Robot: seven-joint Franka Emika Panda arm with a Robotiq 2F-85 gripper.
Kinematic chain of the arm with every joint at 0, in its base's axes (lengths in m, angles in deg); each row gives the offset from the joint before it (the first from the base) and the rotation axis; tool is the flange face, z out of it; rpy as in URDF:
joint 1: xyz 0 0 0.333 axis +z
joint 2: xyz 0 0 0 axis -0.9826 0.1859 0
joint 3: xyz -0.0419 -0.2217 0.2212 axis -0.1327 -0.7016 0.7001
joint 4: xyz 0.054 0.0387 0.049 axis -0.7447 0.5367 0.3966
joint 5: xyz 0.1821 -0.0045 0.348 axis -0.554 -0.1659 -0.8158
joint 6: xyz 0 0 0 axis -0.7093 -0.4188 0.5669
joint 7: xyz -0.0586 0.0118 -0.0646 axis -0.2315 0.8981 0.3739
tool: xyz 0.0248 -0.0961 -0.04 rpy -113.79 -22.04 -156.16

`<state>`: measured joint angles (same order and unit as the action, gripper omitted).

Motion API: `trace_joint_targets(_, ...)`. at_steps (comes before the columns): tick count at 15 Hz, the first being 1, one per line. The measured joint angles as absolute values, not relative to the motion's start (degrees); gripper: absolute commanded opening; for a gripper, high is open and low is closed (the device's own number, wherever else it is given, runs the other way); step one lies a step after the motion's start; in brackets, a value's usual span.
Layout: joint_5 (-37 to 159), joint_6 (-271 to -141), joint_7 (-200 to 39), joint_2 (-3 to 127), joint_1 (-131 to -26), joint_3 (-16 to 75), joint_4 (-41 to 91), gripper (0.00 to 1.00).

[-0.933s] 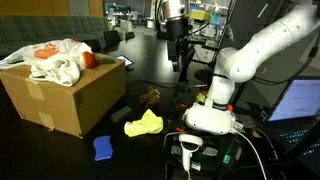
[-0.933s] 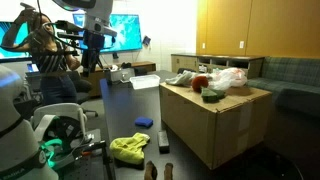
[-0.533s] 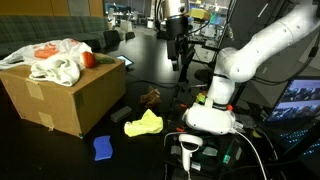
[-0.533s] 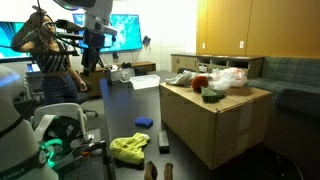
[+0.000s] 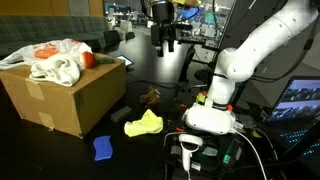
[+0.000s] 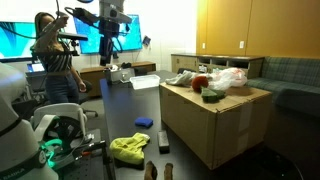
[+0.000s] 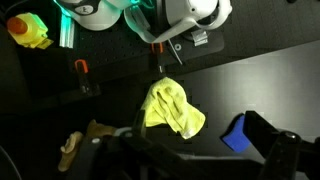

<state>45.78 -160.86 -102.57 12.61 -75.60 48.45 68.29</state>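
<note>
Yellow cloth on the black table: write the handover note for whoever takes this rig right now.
Pincer: open, empty, high over the black table.
Things: the yellow cloth lies crumpled on the table, below the pincer in the wrist view. A blue pad lies beside it, apart. A cardboard box holding bags and cloths stands nearby.
Done: nothing gripped.
Left: the cloth is not yet touched; reaching it would likely take a long descent.

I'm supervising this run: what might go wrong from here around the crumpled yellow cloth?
The open gripper hangs high above the black table, so a long descent may miss the crumpled yellow cloth. The grey rectangular block lies close beside that cloth and might get nudged or pinched along.
</note>
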Motion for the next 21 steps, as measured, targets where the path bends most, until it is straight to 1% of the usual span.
trace_joint_targets(8, 56.1, -162.6, -102.7, 30.6, -75.9, 49.8, 48.8, 1.0)
trace_joint_targets(15, 66.8, -171.1, -107.9, 46.3, -71.0, 50.9, 35.8, 1.0)
trace_joint_targets(21, 74.0, -176.1, -110.0, 57.1, -67.4, 48.0, 26.4, 1.0)
